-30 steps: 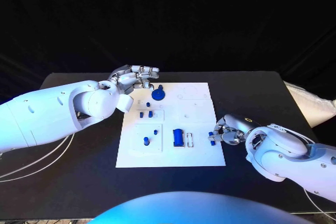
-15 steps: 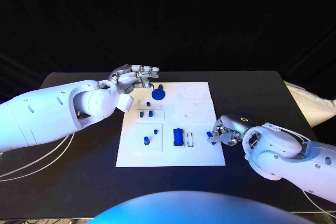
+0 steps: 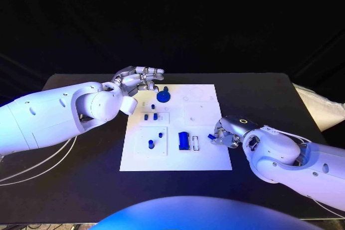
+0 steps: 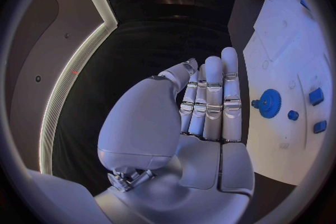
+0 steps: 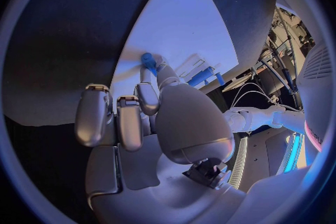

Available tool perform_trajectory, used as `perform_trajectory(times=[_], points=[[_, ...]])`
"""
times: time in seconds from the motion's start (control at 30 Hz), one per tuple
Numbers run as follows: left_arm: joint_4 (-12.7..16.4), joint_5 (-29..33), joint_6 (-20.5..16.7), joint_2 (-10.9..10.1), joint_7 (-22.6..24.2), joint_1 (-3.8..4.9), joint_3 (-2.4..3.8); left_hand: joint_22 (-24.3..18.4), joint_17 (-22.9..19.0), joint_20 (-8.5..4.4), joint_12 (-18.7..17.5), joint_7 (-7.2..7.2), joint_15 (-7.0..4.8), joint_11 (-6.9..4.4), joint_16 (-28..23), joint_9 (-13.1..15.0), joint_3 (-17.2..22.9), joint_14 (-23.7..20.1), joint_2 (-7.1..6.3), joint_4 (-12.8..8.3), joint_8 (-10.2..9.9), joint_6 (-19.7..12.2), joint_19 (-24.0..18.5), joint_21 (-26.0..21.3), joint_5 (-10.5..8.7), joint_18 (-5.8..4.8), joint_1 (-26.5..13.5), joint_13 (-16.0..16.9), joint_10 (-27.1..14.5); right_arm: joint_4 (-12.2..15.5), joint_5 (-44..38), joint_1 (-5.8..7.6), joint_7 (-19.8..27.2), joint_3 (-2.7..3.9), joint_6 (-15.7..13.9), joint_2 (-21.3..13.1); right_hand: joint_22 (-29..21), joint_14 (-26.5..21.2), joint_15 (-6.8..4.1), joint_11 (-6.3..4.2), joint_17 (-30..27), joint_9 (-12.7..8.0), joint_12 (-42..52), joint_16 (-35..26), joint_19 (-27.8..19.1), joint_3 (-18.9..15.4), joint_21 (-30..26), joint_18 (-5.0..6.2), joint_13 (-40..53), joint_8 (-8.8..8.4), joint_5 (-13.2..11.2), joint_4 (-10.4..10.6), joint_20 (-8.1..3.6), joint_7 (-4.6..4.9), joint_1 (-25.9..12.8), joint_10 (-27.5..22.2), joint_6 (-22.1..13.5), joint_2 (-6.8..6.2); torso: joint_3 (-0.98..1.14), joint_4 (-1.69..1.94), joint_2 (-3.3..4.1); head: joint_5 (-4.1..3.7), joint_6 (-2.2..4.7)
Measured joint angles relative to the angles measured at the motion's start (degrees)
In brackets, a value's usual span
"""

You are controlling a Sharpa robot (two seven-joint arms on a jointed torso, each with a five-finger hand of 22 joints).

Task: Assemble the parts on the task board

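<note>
A small blue piece is being carried over the white board.

On the left, the left robot hand (image 3: 136, 79) is held empty at the far corner of the flat white board (image 3: 203, 162), fingers straight and close together, near a round blue gear (image 3: 163, 96). More small smooth blue pieces (image 3: 183, 140) are seen on the board. On the right, a little blue peg (image 3: 213, 136) is pinched by the right robot hand (image 3: 229, 133) at the board's right edge. Next, the peg probably has to be laid in the empty white holder beside the big blue cylinder. The tabletop (image 3: 86, 175) is flat and black.
</note>
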Motion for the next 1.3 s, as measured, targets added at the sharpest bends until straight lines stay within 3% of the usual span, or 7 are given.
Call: perform_trajectory(times=[0.2,0.4,0.5,0.6,0.77,1.07,1.3], points=[[0.0,0.0,0.1,0.0,0.0,0.0,0.0,0.0,0.0,0.0,0.0,0.0,0.0,0.0,0.0,0.0,0.0,0.0,0.0,0.0,0.0,0.0,0.0,0.0,0.0,0.0,0.0,0.0,0.0,0.1,-1.4,0.02,0.1,0.07,1.0,0.3,0.1,0.1,0.09,-0.37,0.0,-1.3,-0.4,0.0,0.0,2.2,0.0,0.0,-0.2,-1.03,5.0,-0.9,0.0,-0.1,0.9,-0.4,0.8,0.15,0.01,-0.07,-0.02,-0.04,0.0],[0.0,0.0,0.1,0.0,0.0,0.0,0.0,0.0,0.0,0.0,0.0,0.0,0.0,0.0,0.0,0.0,0.0,0.0,0.0,0.0,0.0,0.0,0.0,0.0,0.0,0.0,0.0,0.0,0.0,0.4,-0.6,0.02,0.0,0.07,0.9,0.1,0.1,0.1,0.09,-0.42,0.0,-1.0,-0.7,0.0,0.0,6.1,0.0,0.0,-0.4,-1.25,6.7,-0.5,0.0,0.0,0.9,-0.4,1.0,0.13,0.01,-0.04,-0.05,-0.13,0.0],[0.0,0.0,0.1,0.0,0.0,0.0,0.0,0.0,0.0,0.0,0.0,0.0,-0.04,0.03,0.0,0.0,0.0,0.0,0.0,0.0,0.0,0.0,0.0,0.0,0.0,0.0,0.0,0.0,0.0,0.9,1.3,0.01,-0.1,0.05,0.2,-0.4,0.1,0.1,0.09,-0.45,0.0,-1.0,-0.8,0.0,0.0,9.4,0.0,0.0,-0.4,-1.4,6.7,-0.3,0.0,0.04,-0.7,-0.4,1.0,1.64,0.01,-0.04,-0.05,-0.11,-0.01],[0.0,0.0,0.1,0.1,0.0,0.0,0.0,0.0,0.0,0.0,0.0,0.0,-0.2,0.21,0.0,0.0,0.0,-0.2,0.0,0.0,0.0,0.0,0.0,0.0,0.0,0.0,0.0,0.0,-0.2,1.7,4.0,-0.13,-0.3,-0.11,-1.2,-0.8,0.4,0.1,0.06,-0.69,0.0,-1.0,-0.4,0.0,0.0,13.5,0.2,-0.89,0.0,-1.4,6.7,-0.5,0.0,0.05,-5.2,0.2,0.9,0.37,0.01,-0.04,-0.05,-0.08,-0.01],[0.0,0.0,0.1,0.1,0.0,0.0,0.0,0.0,0.0,0.0,0.0,0.0,-0.2,0.22,0.0,0.0,0.0,-0.2,0.0,0.0,0.0,0.0,0.0,0.0,0.0,0.0,0.0,0.0,-0.2,3.0,9.1,-0.22,-0.4,-0.36,-3.7,-1.3,0.9,0.1,0.05,-1.06,0.0,-0.5,-0.4,0.2,0.2,16.5,0.3,-0.89,0.1,-1.39,6.4,0.6,-0.22,-0.43,-9.4,0.8,1.4,-1.5,0.0,-0.03,-0.03,-0.1,-0.01],[0.0,0.0,0.1,0.1,0.0,0.0,0.0,-0.1,-0.1,0.0,0.0,0.0,-0.2,0.01,0.0,0.0,0.0,-0.2,0.23,0.0,0.0,0.0,0.0,0.0,0.0,0.0,-0.2,0.0,-0.4,4.2,16.9,0.2,-0.4,-0.19,-7.9,-1.1,0.9,0.1,0.05,-1.12,0.0,-0.3,-0.4,0.2,0.2,18.6,0.5,-0.89,0.3,-1.42,6.4,2.2,-0.22,-0.63,-12.0,1.0,1.6,-3.0,-0.01,-0.03,-0.01,0.03,-0.01],[0.0,0.0,0.1,0.1,0.0,0.0,0.0,-0.1,-0.1,0.0,0.0,0.0,-0.2,0.01,0.0,0.0,0.0,-0.2,0.23,0.0,0.0,0.0,0.0,0.0,0.0,0.0,-0.2,0.0,-0.4,4.3,23.5,0.23,-0.2,-0.19,-9.1,0.0,0.9,0.1,0.06,-0.93,0.0,-0.3,-0.1,0.2,0.2,19.2,0.5,-0.89,0.5,-1.67,8.4,2.5,-0.22,-0.49,-13.0,1.2,1.9,-3.97,-0.01,-0.07,-0.01,0.15,-0.01]])
